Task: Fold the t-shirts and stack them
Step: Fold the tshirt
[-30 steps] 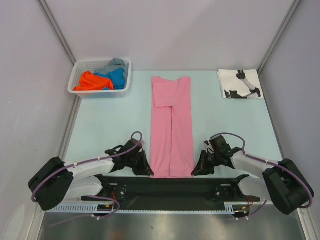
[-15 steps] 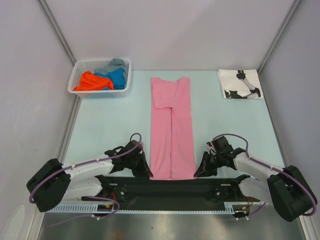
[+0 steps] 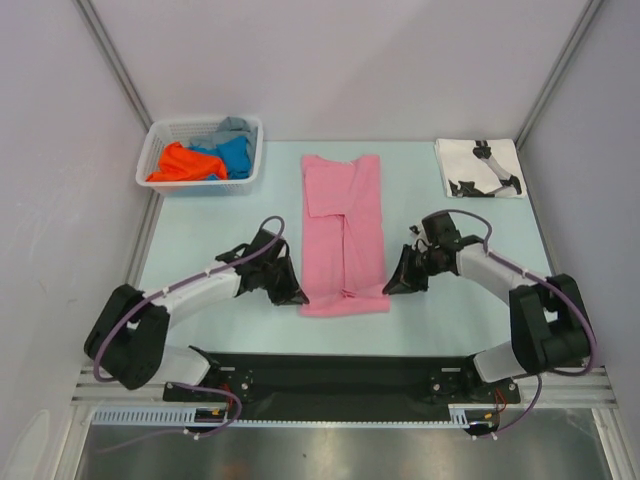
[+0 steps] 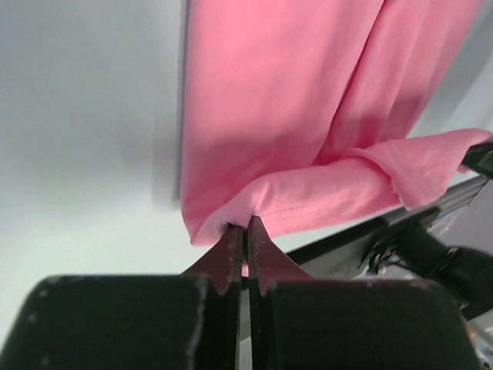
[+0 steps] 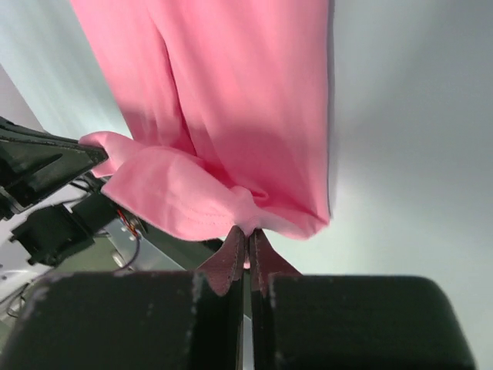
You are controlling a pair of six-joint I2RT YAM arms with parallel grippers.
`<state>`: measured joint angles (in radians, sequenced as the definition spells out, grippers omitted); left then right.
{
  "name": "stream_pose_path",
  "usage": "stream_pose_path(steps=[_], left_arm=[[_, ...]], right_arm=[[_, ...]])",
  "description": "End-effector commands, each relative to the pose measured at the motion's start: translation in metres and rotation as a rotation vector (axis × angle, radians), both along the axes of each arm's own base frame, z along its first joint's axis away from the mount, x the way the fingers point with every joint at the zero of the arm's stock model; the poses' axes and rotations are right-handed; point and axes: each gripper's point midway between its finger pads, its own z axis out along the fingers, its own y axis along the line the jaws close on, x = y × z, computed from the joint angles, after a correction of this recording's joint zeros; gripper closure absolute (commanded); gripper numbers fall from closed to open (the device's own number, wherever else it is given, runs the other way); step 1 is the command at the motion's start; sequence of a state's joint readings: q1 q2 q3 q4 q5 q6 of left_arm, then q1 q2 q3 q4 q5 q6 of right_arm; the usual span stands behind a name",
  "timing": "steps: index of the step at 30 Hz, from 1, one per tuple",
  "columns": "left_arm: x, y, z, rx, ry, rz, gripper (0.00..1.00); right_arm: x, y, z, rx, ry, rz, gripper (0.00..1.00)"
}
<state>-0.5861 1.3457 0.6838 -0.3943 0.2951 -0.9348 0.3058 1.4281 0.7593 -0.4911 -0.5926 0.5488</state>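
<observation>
At the far left corner of the bench, loose t-shirts in orange, blue and grey are kept in a white basket, apparently waiting to be folded. The left gripper is clenched on the near left hem corner of the pink t-shirt, which is laid as a long strip down the bench's middle, collar toward the far edge. The right gripper is pinched on the near right hem corner, so the hem is raised evenly by both, seemingly for folding toward the collar. A folded white printed t-shirt is kept at the far right corner, presumably as the stack's base.
</observation>
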Motion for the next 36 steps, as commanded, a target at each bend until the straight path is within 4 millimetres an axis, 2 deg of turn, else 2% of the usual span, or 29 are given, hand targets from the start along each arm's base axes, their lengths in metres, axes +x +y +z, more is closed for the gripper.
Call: stream_pose_path(steps=[1,2,3,5,6,7,8,10,11,13,15,17,20,26,27,36], left_arm=[[0.04,-0.004,0.021,-0.01,-0.082,-0.032,1.0],[0.057,-0.007,0.026,-0.011,-0.094,-0.023,1.0],[0.065,-0.008,0.025,-0.002,-0.1,-0.034,0.99],[0.086,-0.014,0.027,0.005,-0.1,-0.038,1.0],[0.094,-0.012,0.026,0.011,-0.103,-0.041,1.0],[0.099,-0.013,0.027,0.012,-0.1,-0.042,1.0],[0.111,-0.016,0.027,0.01,-0.103,-0.041,1.0],[0.122,-0.014,0.028,0.01,-0.102,-0.03,1.0],[0.133,-0.013,0.033,0.005,-0.121,-0.018,1.0],[0.141,-0.012,0.029,0.01,-0.108,-0.012,1.0],[0.154,-0.012,0.028,0.01,-0.109,-0.011,1.0],[0.166,-0.011,0.032,0.01,-0.118,-0.007,1.0],[0.178,-0.009,0.03,0.012,-0.116,-0.003,1.0],[0.205,-0.003,0.028,-0.001,-0.113,0.024,1.0],[0.207,-0.004,0.027,-0.005,-0.113,0.021,1.0],[0.23,-0.004,0.02,-0.024,-0.105,0.029,1.0]], right_arm=[[0.034,-0.001,0.01,-0.001,-0.041,0.025,1.0],[0.041,0.0,0.011,0.003,-0.045,0.032,1.0],[0.048,-0.001,0.004,-0.003,-0.022,0.03,1.0],[0.074,0.0,0.015,0.008,-0.062,0.025,1.0],[0.08,0.001,0.007,0.002,-0.037,0.027,1.0],[0.089,0.0,0.008,0.003,-0.041,0.017,1.0],[0.103,0.003,0.017,0.008,-0.065,0.018,1.0],[0.117,0.003,0.013,0.011,-0.053,0.014,1.0],[0.128,0.004,0.019,0.015,-0.073,0.015,1.0],[0.138,0.004,0.012,0.015,-0.055,0.014,1.0],[0.152,0.004,0.017,0.024,-0.069,0.007,1.0],[0.159,0.001,0.014,0.026,-0.057,-0.002,1.0],[0.173,0.001,0.021,0.036,-0.071,-0.016,1.0],[0.197,0.002,0.02,0.063,-0.073,-0.033,1.0],[0.198,0.003,0.016,0.063,-0.062,-0.031,1.0],[0.222,0.006,0.016,0.079,-0.075,-0.045,1.0]])
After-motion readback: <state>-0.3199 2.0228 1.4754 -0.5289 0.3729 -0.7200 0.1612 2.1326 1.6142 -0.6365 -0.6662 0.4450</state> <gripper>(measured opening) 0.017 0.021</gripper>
